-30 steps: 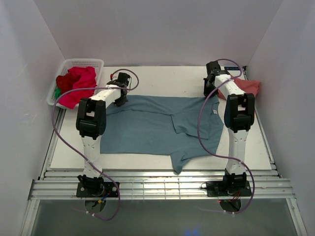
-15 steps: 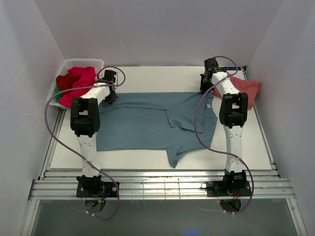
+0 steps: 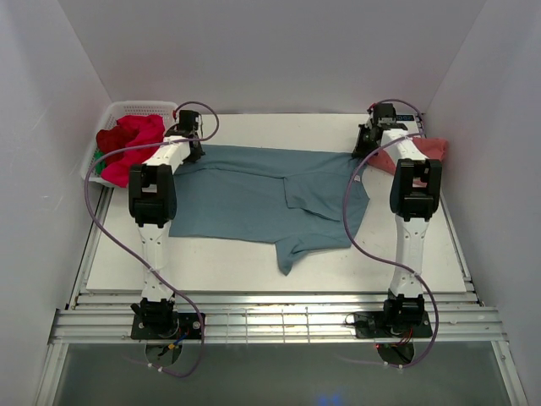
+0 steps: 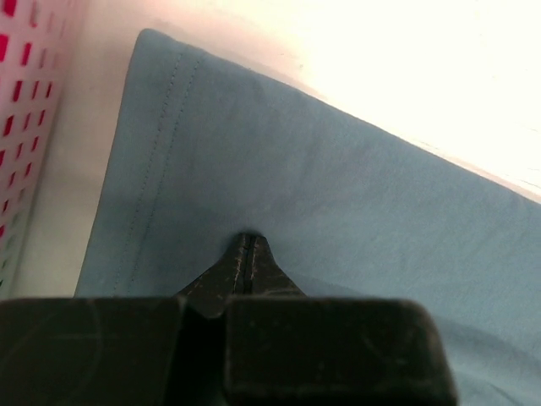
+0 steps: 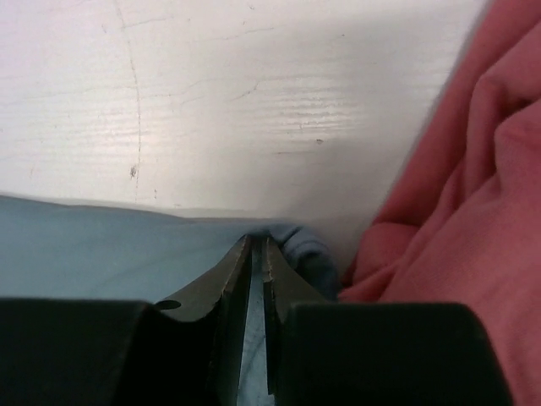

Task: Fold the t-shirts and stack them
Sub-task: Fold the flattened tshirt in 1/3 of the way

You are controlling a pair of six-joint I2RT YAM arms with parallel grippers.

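Note:
A large teal-blue t-shirt (image 3: 254, 199) lies spread across the table, one sleeve folded in and a flap trailing toward the front. My left gripper (image 3: 191, 149) is shut on its far left edge; the left wrist view shows the closed fingertips (image 4: 245, 254) pinching the teal cloth (image 4: 338, 194). My right gripper (image 3: 365, 150) is just opening at the shirt's far right corner, with teal cloth (image 5: 101, 245) coming free between the fingers (image 5: 228, 279). A salmon-pink t-shirt (image 3: 423, 152) lies bunched at the back right, right beside that corner (image 5: 473, 220). Red/magenta shirts (image 3: 131, 144) and a bit of green fill the basket.
A white lattice basket (image 3: 139, 108) stands at the back left against the wall, its side (image 4: 25, 93) close to my left gripper. White enclosure walls surround the table (image 3: 254, 258). Purple cables loop from both arms.
Both grippers have moved toward the back of the table, dragging the teal shirt's far edge with them. The shirt has slid back, and its front flap has pulled away from the table's front edge.

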